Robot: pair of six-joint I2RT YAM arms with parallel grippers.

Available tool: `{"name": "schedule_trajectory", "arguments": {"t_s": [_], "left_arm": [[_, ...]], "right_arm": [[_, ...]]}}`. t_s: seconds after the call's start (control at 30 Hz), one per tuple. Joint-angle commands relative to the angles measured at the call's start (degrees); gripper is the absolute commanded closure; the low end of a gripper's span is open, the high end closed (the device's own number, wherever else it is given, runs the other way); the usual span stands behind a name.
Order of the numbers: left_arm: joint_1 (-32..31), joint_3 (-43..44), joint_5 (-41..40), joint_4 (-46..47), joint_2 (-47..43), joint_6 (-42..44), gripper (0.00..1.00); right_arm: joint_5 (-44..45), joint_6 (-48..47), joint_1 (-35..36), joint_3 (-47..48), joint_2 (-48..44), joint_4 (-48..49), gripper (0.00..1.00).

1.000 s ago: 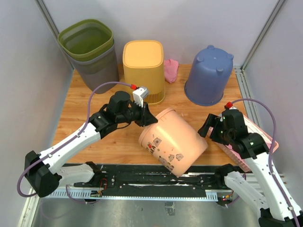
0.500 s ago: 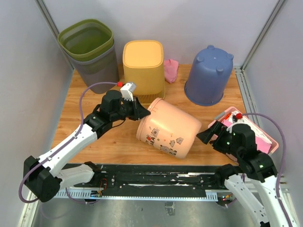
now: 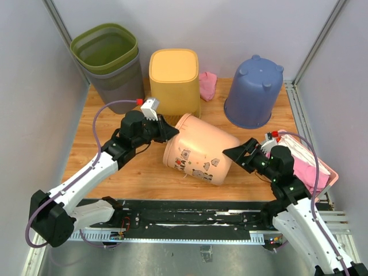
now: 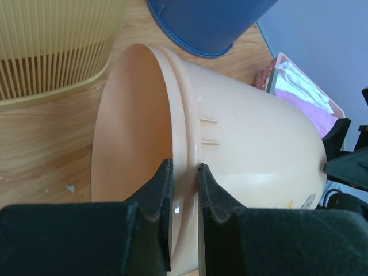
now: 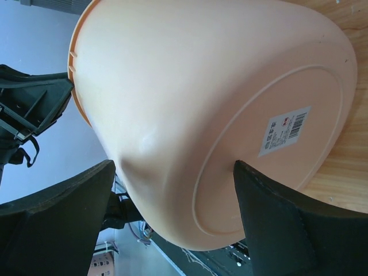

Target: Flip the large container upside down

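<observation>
The large peach container [image 3: 201, 149] lies on its side on the wooden table, mouth to the left, base to the right. My left gripper [image 3: 167, 133] is shut on its rim [image 4: 187, 172], one finger inside and one outside. My right gripper [image 3: 238, 156] is open wide at the base [image 5: 270, 144]; one finger touches the base and the other stands off the upper side. A white label [image 5: 284, 129] sits on the base.
An upside-down blue bucket [image 3: 254, 91] stands at the back right, a yellow basket [image 3: 174, 77] at the back middle, stacked green and grey bins [image 3: 109, 63] at the back left. A pink tray with cloths [image 3: 305, 167] lies at the right. A pink cloth [image 3: 207, 85] lies behind.
The container has tipped and moved back and left, its base now lower toward the table. My left gripper drew left with the rim. My right gripper swung in to the base.
</observation>
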Motion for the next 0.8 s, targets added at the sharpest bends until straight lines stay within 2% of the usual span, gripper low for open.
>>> {"name": "schedule_trajectory", "arguments": {"t_s": [0.0,0.77], "left_arm": [[-1.04,-4.41,1.86,-9.42,4.37,0.02,1.0],[-1.12,-3.04,6.33,0.8,10.56,-5.8,1.0]], "right_arm": [[-10.0,3.19,0.42,4.21,0.71,14.28,0.16],[-16.61,0.1,0.56,15.6,7.8,19.89,0.17]]}}
